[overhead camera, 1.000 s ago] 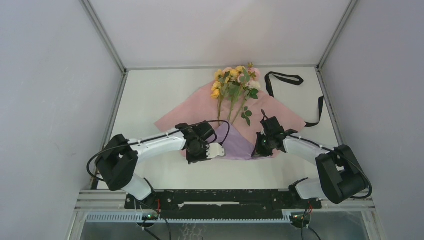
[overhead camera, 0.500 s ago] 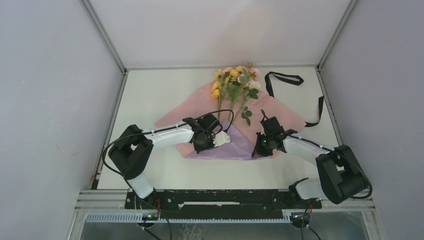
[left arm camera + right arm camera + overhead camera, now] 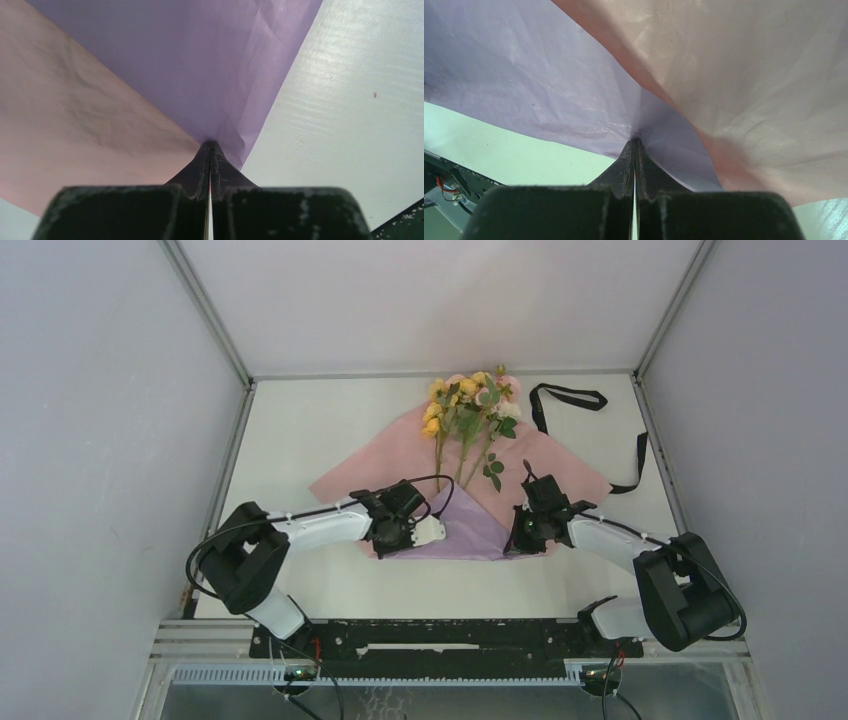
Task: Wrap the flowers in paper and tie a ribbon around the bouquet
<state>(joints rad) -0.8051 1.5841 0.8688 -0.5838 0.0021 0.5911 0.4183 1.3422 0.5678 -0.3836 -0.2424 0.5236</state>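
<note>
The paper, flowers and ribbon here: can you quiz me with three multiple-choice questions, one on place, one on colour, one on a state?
1. Where does the ribbon lie?
A) tied round the stems
B) on the table, right of the flowers in the top view
C) under the left arm

2. What colour is the paper's folded-over near flap?
A) green
B) black
C) lilac-purple

3. How do the left tool and right tool stand?
A) both shut on the paper
B) both wide open
C) one holds the flowers

Answers: 1 B, it lies loose near the table's right edge; 2 C, the rest shows pink; 3 A, each wrist view shows it pressing the sheet.
</note>
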